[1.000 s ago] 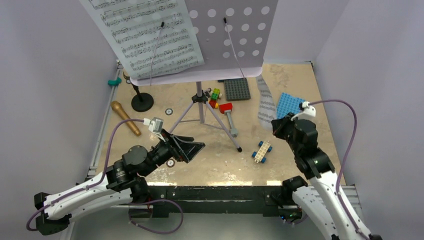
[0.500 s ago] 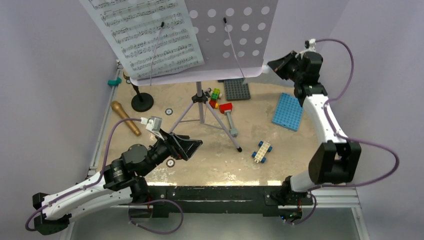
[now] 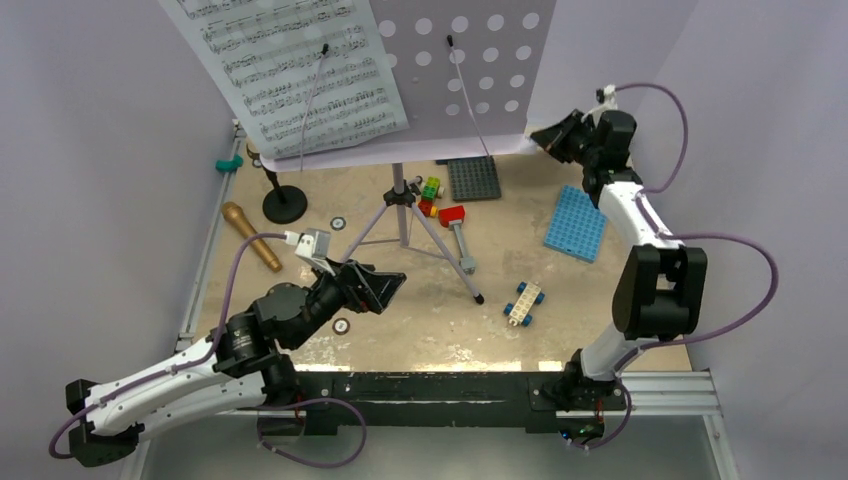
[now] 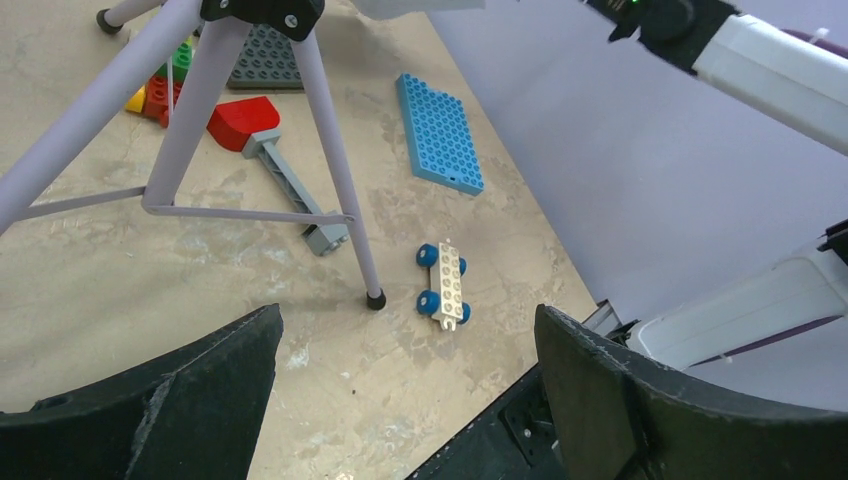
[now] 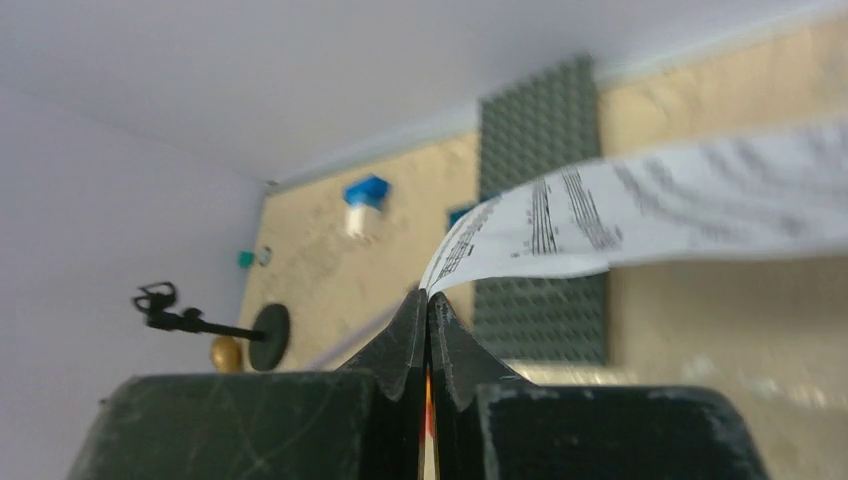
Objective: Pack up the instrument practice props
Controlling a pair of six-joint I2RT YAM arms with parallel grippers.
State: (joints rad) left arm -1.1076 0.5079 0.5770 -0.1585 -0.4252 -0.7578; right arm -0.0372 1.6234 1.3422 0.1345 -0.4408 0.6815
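Observation:
The lilac music stand stands at the back on tripod legs, with a white sheet-music page on its left half. My right gripper is raised by the desk's right edge. In the right wrist view it is shut on the edge of another sheet-music page. The gold-brown microphone and the black mic stand are on the table at the left. My left gripper is open and empty above the front of the table; in the left wrist view a tripod leg is ahead of it.
A red-headed grey hammer, coloured bricks and a grey baseplate lie under the stand. A blue baseplate lies at the right and a wheeled white brick at the front. White walls enclose three sides.
My right arm has lifted the loose page off the table at the right and carried it up and back to the stand's right edge. My left gripper has barely moved.

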